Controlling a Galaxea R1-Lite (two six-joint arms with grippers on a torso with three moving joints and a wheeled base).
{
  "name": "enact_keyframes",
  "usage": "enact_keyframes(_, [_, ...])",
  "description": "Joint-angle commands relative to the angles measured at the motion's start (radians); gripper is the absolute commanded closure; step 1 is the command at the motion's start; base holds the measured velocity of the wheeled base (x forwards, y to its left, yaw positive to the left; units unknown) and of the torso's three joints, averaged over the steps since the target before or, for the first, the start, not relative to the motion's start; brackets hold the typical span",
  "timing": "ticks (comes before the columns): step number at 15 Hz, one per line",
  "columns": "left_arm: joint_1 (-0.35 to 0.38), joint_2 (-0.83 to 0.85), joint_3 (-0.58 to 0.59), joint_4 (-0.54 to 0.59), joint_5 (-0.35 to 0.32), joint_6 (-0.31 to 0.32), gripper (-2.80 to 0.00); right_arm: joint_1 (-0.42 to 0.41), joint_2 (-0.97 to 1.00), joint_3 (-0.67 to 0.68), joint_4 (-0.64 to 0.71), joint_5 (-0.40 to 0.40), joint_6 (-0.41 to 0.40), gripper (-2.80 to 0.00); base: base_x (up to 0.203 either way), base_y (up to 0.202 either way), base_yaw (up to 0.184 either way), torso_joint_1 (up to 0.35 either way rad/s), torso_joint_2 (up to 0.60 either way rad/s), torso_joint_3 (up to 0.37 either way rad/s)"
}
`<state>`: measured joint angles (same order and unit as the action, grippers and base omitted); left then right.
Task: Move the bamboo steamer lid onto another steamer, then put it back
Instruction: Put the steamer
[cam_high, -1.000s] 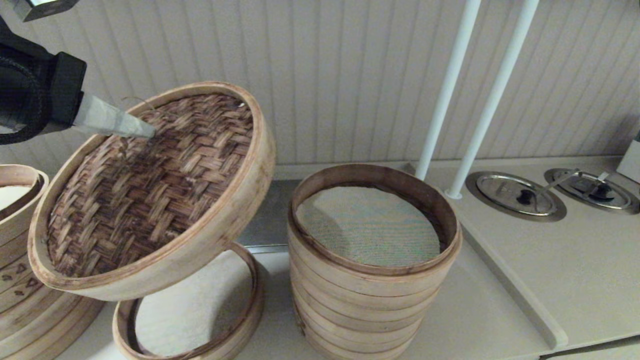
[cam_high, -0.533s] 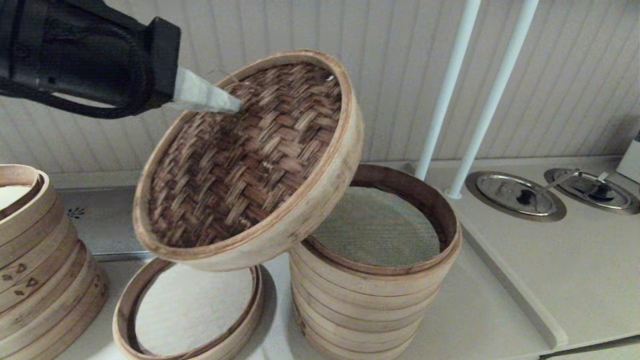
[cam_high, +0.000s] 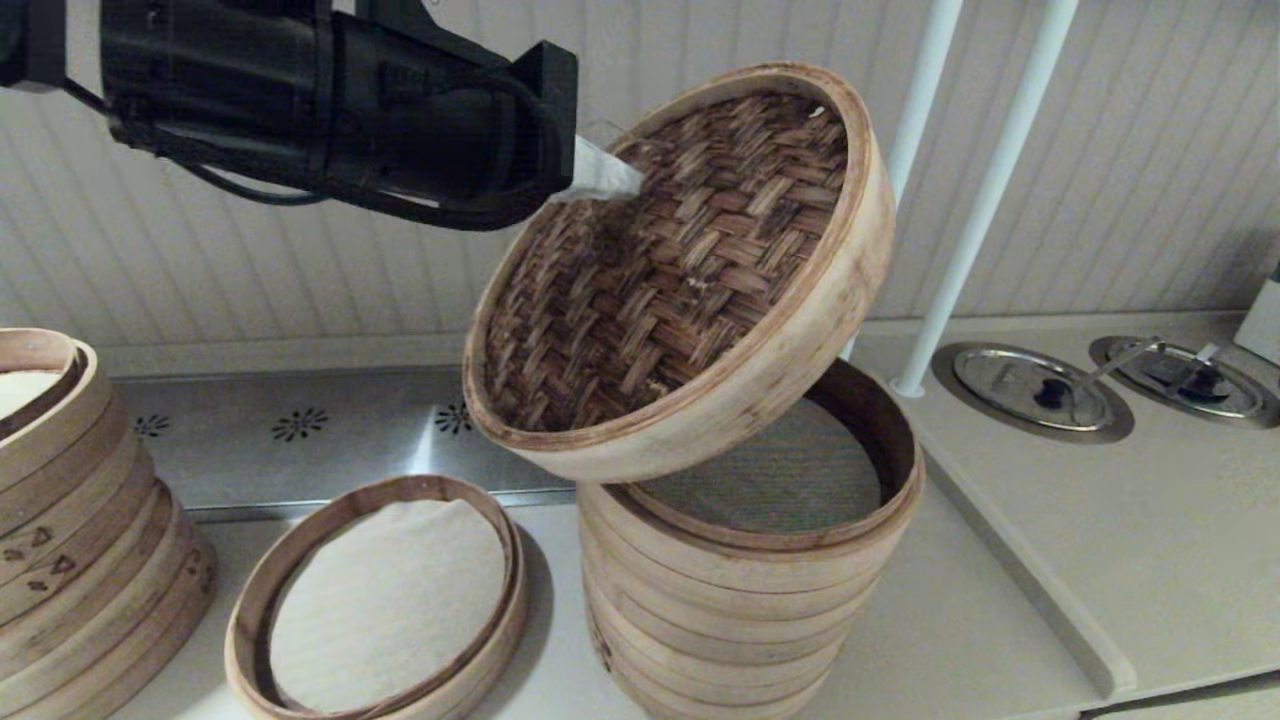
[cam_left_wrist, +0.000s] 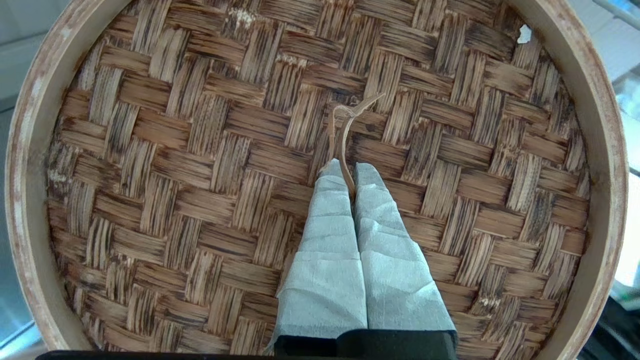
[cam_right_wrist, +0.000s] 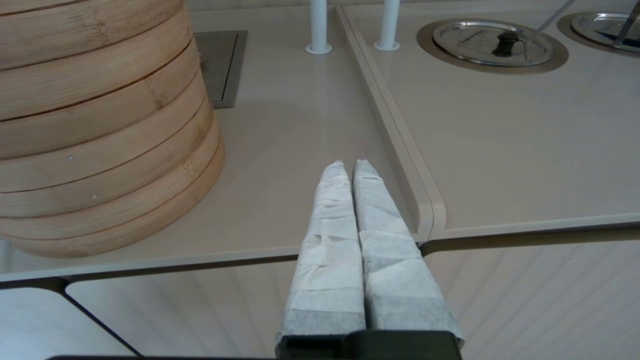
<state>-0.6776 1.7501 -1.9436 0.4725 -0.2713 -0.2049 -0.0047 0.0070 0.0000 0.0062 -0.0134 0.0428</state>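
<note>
The bamboo steamer lid (cam_high: 680, 270), brown woven top and pale hoop rim, hangs steeply tilted in the air, its lower edge just above the tall steamer stack (cam_high: 745, 590) with the grey-green mesh liner. My left gripper (cam_high: 625, 185) is shut on the lid's thin loop handle (cam_left_wrist: 342, 135), the taped fingers (cam_left_wrist: 330, 220) pinching it at the lid's centre. My right gripper (cam_right_wrist: 348, 167) is shut on nothing, parked low by the counter's front edge, right of that stack (cam_right_wrist: 95, 125).
A low tray with white cloth liner (cam_high: 380, 610) lies on the counter left of the tall stack. A stack with triangle marks (cam_high: 70, 540) stands far left. Two white poles (cam_high: 960, 200) rise behind; two metal lids (cam_high: 1040, 390) sit at right.
My left arm has carried the tilted lid up and to the right, from above the low cloth-lined tray to over the tall stack. The low tray is now uncovered.
</note>
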Motion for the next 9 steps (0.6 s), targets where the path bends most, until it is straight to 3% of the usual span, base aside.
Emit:
enact_keyframes(1, [-0.014,0.048,0.000,-0.006,0.013,-0.002,0.00,0.000,0.001,0.003,0.000,0.001,0.000,0.00,0.000,0.000,0.000,0.000,0.00,0.000])
enact_keyframes(9, [-0.045,0.122,0.000,-0.045,0.058,0.001,0.00,0.000,0.001,0.003,0.000,0.000,0.000,0.00,0.000,0.000,0.000,0.000,0.00,0.000])
